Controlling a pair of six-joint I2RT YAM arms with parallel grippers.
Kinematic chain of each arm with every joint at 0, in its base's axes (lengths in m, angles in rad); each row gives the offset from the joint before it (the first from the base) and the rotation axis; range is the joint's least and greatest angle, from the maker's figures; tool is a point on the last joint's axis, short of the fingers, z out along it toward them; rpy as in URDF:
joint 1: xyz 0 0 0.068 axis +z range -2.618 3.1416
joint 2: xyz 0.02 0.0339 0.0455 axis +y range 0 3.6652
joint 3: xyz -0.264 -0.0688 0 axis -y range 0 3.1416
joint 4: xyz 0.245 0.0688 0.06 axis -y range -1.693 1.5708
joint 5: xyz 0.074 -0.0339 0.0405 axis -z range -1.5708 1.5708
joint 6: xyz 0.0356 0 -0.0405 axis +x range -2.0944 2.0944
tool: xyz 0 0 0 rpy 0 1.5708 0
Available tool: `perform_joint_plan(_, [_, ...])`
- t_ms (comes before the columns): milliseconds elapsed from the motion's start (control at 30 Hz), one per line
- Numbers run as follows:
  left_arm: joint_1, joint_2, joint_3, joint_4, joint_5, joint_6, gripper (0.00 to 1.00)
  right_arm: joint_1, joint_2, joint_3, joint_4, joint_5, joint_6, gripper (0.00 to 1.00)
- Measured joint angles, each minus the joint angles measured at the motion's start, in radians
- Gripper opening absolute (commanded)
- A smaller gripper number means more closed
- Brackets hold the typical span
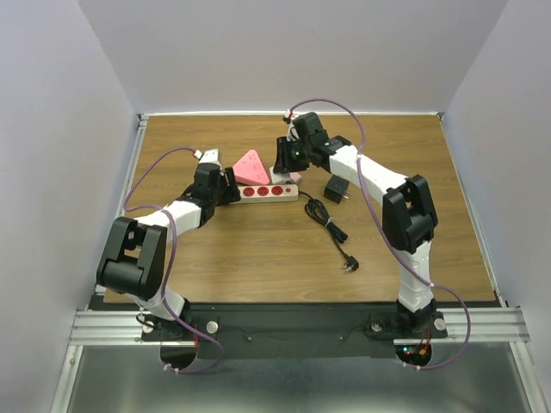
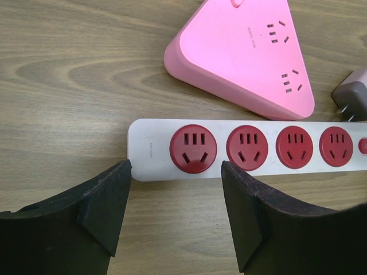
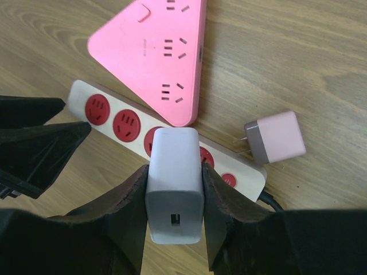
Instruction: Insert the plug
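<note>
The power strip (image 1: 269, 192) may skid under a push, since the left gripper (image 2: 175, 172) at its end has its jaws apart, pinning nothing; the slots would then be missed. The right gripper (image 3: 175, 169) has its jaws clamped on the white plug (image 3: 174, 197), held squarely between them above the red sockets (image 3: 127, 124).

Top camera is sitting above and behind the arm bases, looking down on the whole table (image 1: 258, 258) from far off. Left wrist camera is looking steeply down past its own fingers (image 2: 86, 229), close on one end of the power strip (image 2: 149, 152). Right wrist camera is looking down close over the strip's length. All three are sharing the strip and the pink triangular socket block (image 2: 241, 63).
</note>
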Motion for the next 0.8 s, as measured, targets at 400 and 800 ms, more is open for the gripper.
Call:
perform_joint_plan(400, [0.006, 0.047, 0.02, -0.001, 0.014, 0.025, 0.72, 0.025, 0.06, 0.053, -0.132, 0.072, -0.051, 0.0])
perform_joint_plan(800, [0.008, 0.047, 0.02, -0.006, 0.02, 0.05, 0.68, 0.027, 0.089, 0.104, -0.158, 0.099, -0.069, 0.01])
